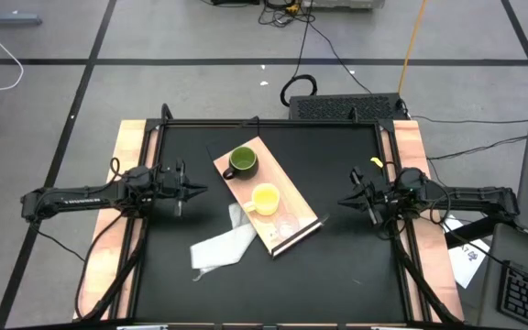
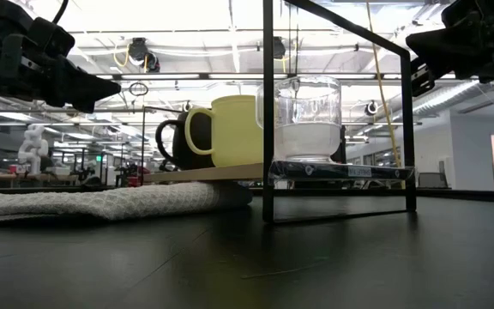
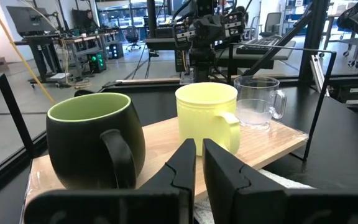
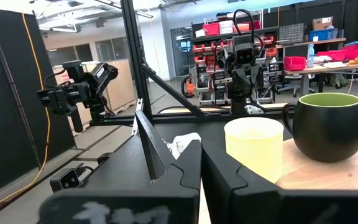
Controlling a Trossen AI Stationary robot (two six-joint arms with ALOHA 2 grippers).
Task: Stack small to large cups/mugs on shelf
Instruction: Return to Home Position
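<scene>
The green mug (image 1: 243,161), yellow mug (image 1: 265,198) and clear cup (image 1: 287,223) stand in a row on the shelf (image 1: 280,179), mid-table (image 1: 337,266). Both mugs look ceramic: heavy, stiff and smooth, best pinched over the rim wall. The clear cup seems light and easy to tip. The left gripper (image 1: 202,191) and right gripper (image 1: 342,202) hover well apart from the shelf, with fingers almost pressed together and empty.

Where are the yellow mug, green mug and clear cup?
yellow mug (image 3: 207,115), left wrist view, its side wall.
green mug (image 3: 73,149), left wrist view, its dark outer wall.
clear cup (image 3: 253,106), left wrist view, its see-through wall.
</scene>
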